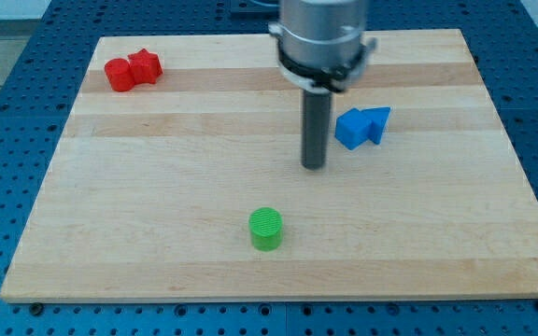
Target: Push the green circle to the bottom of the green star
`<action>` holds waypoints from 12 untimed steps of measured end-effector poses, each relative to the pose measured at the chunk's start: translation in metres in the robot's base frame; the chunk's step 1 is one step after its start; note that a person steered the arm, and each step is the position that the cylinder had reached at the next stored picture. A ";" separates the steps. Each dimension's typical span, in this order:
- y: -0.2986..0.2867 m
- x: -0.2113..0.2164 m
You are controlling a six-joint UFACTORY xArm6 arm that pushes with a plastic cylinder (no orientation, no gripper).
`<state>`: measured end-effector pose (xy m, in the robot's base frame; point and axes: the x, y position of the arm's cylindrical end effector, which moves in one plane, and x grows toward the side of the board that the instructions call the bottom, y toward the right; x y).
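Where blocks sit — pale wooden board

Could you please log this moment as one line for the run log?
my tip: above-right of green circle, apart | left of blue blocks | red blocks: top-left | green star: not visible

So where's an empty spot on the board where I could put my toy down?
The widest bare patch is the view's left middle, between the red blocks above and the green circle at the bottom. The bottom right corner, below the blue blocks, is bare too. It is crowded near top centre, where my tip stands just left of the blue blocks.
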<state>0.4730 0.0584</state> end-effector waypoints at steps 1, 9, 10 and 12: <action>0.069 0.045; -0.119 0.041; -0.133 0.024; -0.127 -0.044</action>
<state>0.4294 -0.0682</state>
